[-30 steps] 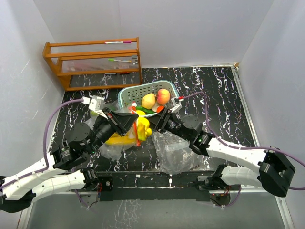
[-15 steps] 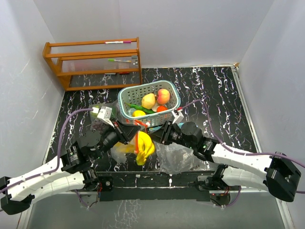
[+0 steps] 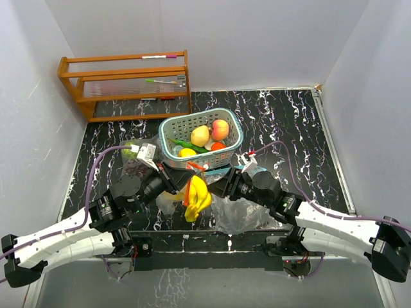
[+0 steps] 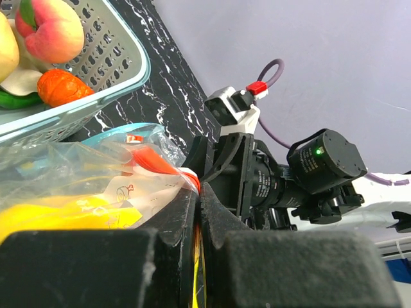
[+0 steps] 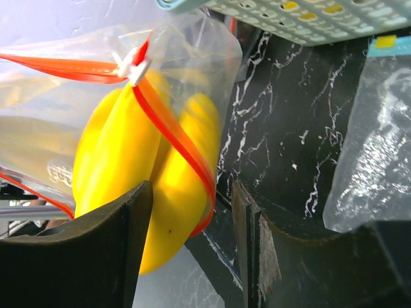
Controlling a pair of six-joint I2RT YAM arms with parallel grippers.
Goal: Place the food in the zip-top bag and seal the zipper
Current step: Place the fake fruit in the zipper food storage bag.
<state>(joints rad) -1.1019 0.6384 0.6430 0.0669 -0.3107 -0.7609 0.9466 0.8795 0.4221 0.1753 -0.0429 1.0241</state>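
My left gripper is shut on the rim of a clear zip-top bag with an orange zipper; in the left wrist view the jaws pinch the film flat. Yellow bananas hang in the bag, partly poking out of its mouth. My right gripper is open right of the bag; in the right wrist view the zipper strip and a banana tip lie between its fingers. A white slider sits on the zipper.
A teal basket behind the bag holds a peach, a yellow fruit, an orange and green pieces. A second crumpled clear bag lies under the right arm. A wooden rack stands back left.
Both grippers have drawn back toward the near edge with the bag. The bananas have swung down and now hang lower, in front of the basket.
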